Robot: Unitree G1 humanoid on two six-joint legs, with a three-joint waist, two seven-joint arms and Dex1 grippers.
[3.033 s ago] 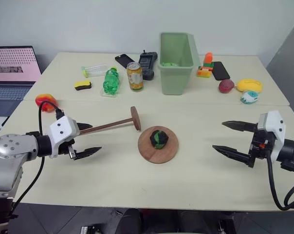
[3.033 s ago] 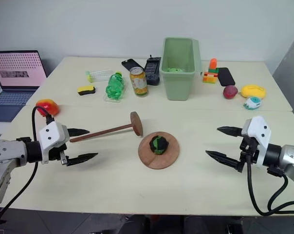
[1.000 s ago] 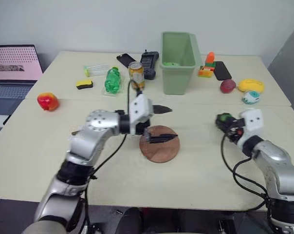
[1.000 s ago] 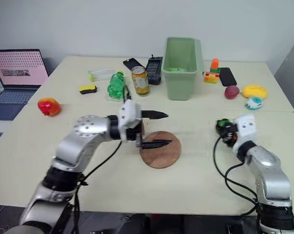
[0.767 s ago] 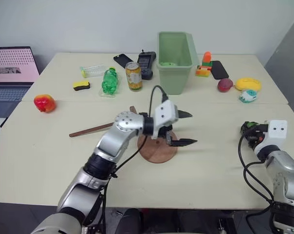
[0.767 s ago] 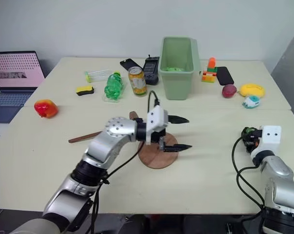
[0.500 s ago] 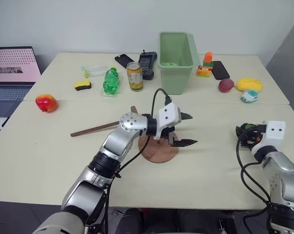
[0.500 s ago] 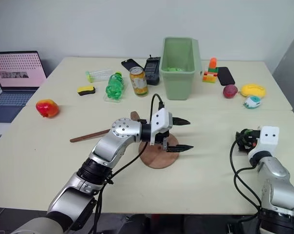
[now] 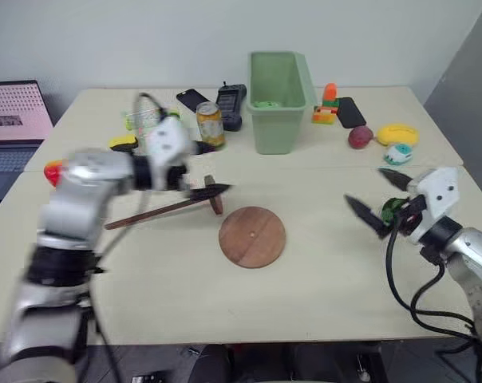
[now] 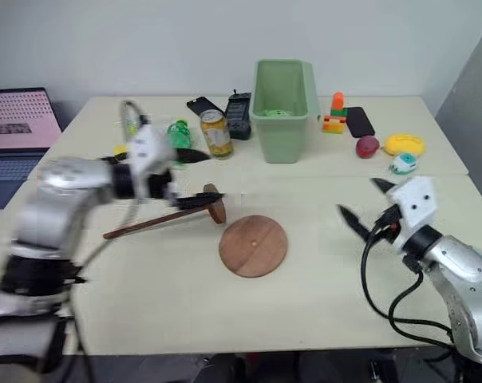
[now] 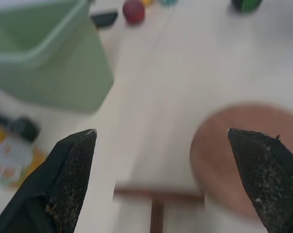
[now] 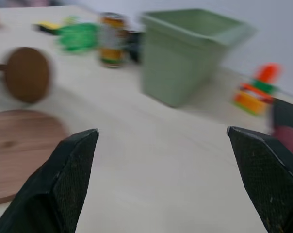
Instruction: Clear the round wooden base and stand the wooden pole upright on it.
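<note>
Two pincers stand with their fingers spread and nothing between them. The left pincer (image 9: 205, 169) hangs above the tabletop (image 9: 169, 271) near the disc end of the wooden pole (image 9: 157, 209), its black fingers apart as the left wrist view plainly shows; whether a fingertip touches the pole's disc I cannot tell, since the arm is blurred. The right pincer (image 9: 377, 198) is raised at the right side of the tabletop, fingers wide apart, and a small green and black object (image 9: 393, 209) sits just beside its wrist; whether it rests on the tabletop cannot be told.

The wooden pole lies flat, its fixed disc standing on edge just beside the round wooden base (image 9: 252, 236). The base lies flat near the middle of the tabletop, between the two pincers, its top bare and its small centre hole showing.

Farther back stand a green bin (image 9: 276, 102), a drink can (image 9: 210, 124), a green bottle (image 10: 178, 130) and two phones; a red fruit (image 9: 359, 137) and a yellow toy (image 9: 397, 133) lie at the right.
</note>
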